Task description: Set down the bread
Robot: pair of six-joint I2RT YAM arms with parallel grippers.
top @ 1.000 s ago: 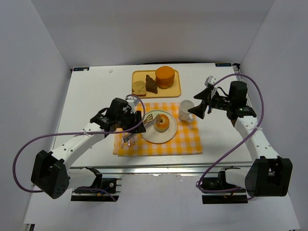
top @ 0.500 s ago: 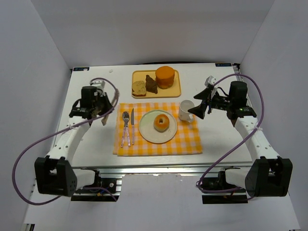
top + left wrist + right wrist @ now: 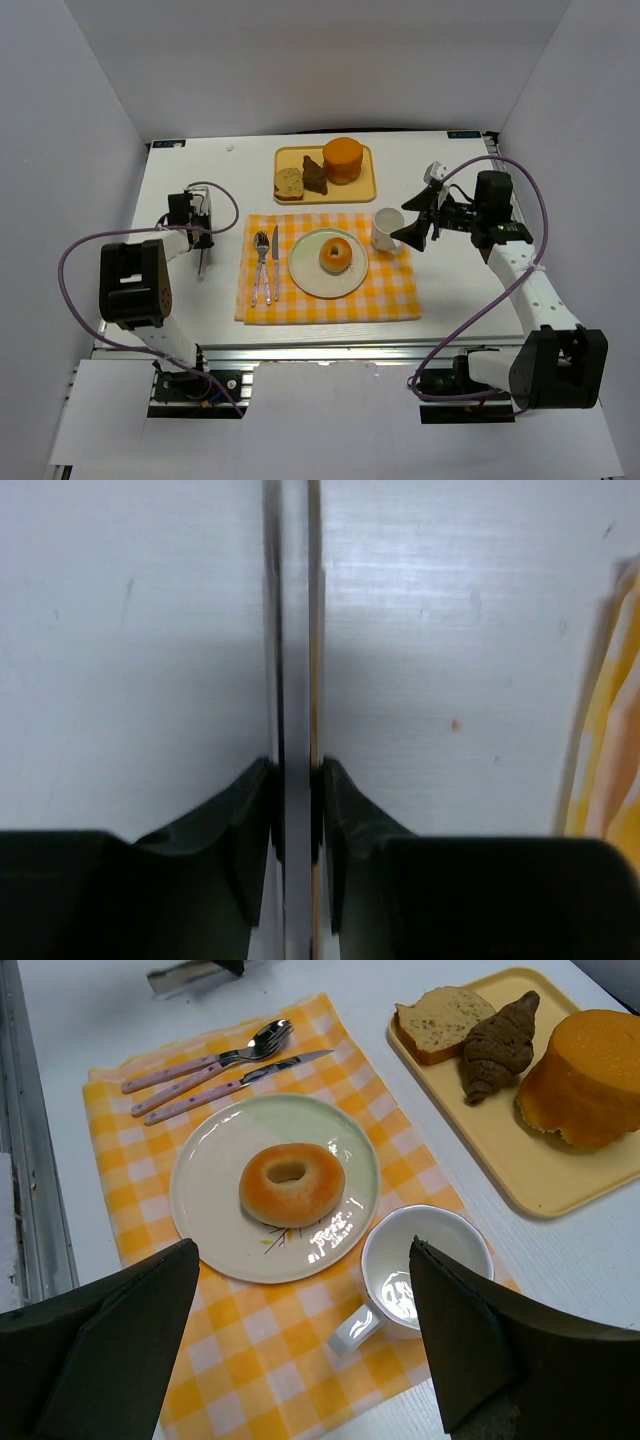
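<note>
The bread, a small golden-brown ring, lies on the white plate on the checked cloth. It also shows in the right wrist view at the middle of the plate. My left gripper is far to the left over bare table, its fingers nearly together with only a slim gap and the metal tongs between them. My right gripper hovers right of the cup, wide open and empty. Neither gripper touches the bread.
A white cup stands right of the plate. A spoon and knife lie left of it on the yellow checked cloth. A yellow tray at the back holds an orange loaf, a bread slice and a dark croissant.
My left gripper left the plate, swung away to the left and folded back over the bare table. The bread stayed on the plate. The right arm barely moved.
</note>
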